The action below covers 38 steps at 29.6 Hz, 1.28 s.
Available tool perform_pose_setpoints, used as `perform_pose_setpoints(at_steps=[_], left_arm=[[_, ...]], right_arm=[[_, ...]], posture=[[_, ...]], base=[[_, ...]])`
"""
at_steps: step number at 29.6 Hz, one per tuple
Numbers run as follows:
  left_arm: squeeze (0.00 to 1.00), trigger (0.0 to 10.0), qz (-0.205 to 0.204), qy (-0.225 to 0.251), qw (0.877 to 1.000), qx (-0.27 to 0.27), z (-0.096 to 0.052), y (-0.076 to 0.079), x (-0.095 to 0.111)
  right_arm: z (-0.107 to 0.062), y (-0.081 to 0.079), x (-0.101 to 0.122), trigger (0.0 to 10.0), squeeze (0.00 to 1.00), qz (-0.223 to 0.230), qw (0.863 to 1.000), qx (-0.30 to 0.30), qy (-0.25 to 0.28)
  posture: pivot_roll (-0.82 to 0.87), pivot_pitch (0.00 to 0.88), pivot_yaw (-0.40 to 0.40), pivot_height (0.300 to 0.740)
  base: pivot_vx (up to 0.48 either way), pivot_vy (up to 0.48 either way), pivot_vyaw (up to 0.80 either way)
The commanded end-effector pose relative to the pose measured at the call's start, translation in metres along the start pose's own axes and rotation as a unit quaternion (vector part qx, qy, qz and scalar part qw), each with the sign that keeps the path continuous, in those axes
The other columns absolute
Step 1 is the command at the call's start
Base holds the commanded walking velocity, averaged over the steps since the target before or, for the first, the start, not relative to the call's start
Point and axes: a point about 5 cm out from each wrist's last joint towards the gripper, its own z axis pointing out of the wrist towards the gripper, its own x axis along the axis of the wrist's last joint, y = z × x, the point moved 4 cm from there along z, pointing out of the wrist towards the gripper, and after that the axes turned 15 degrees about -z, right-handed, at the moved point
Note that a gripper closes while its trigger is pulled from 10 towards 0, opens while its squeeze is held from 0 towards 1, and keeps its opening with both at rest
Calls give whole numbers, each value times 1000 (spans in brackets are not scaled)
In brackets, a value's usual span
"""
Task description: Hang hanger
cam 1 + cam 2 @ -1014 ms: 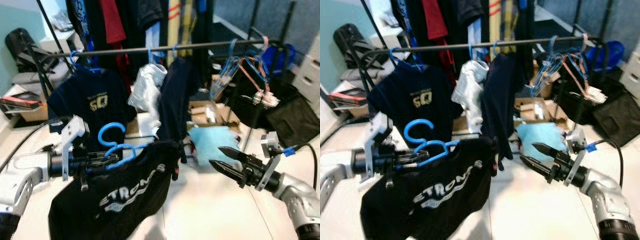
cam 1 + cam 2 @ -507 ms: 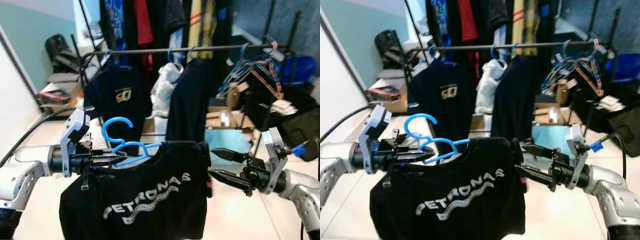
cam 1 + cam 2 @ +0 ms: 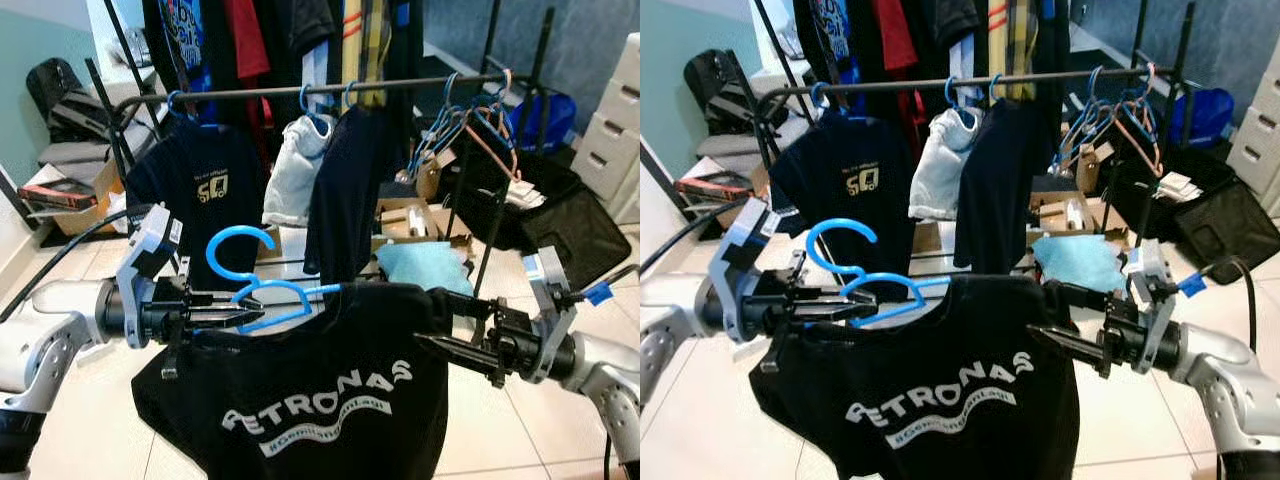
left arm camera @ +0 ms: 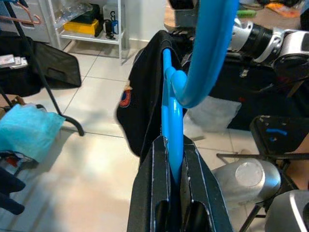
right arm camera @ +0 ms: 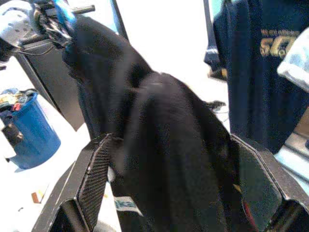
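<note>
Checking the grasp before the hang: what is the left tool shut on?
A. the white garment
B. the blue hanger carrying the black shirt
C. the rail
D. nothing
B: the left tool clamps the blue hanger, with the black shirt draped on it.

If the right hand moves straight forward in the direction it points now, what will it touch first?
Most likely the black T-shirt on the blue hanger: the right hand is open, its fingers either side of the shirt's shoulder.

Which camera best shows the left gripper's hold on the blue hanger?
The left wrist view: the blue hanger runs straight between the left gripper fingers, shut on it. The eye views show the grip side-on, hook up; the right wrist view shows mostly the black shirt.
</note>
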Motion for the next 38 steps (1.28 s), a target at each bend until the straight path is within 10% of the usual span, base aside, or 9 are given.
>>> perform_pose_setpoints(at_steps=[1, 2, 3, 14, 24, 32, 38], left_arm=[[0, 10000, 12, 1, 1000, -5, -7, 4, 9], [0, 10000, 12, 1, 1000, -5, -7, 4, 9], [0, 10000, 13, 3, 1000, -5, -8, 5, 10], [0, 10000, 19, 1, 1000, 0, -19, 5, 17], [0, 10000, -15, -121, 992, 15, -29, 3, -32], [0, 10000, 15, -153, 973, 174, -37, -46, -67], [0, 10000, 30, -132, 970, 200, -46, -51, -62]], right_arm=[[1, 0, -5, 7333, 0, 5, 1000, -2, -25], [1, 0, -5, 7333, 0, 5, 1000, -2, -25], [-1, 0, -13, 0, 0, 13, 999, -7, -46], [-11, 10, -25, 0, 0, 12, 994, -49, -94], [-14, 25, -12, 0, 0, -4, 993, -93, -77], [-12, 42, -3, 0, 0, -22, 987, -140, -71], [-22, 54, -6, 0, 0, -29, 978, -185, -92]], posture=[[-137, 0, 60, 740], [-137, 0, 60, 740], [-138, 0, 62, 740], [-145, 0, 65, 740], [-146, 0, 63, 740], [-153, 0, 59, 740], [-162, 0, 65, 740]], base=[[0, 0, 0], [0, 0, 0], [0, 0, 0], [0, 0, 0], [0, 0, 0], [0, 0, 0], [0, 0, 0]])
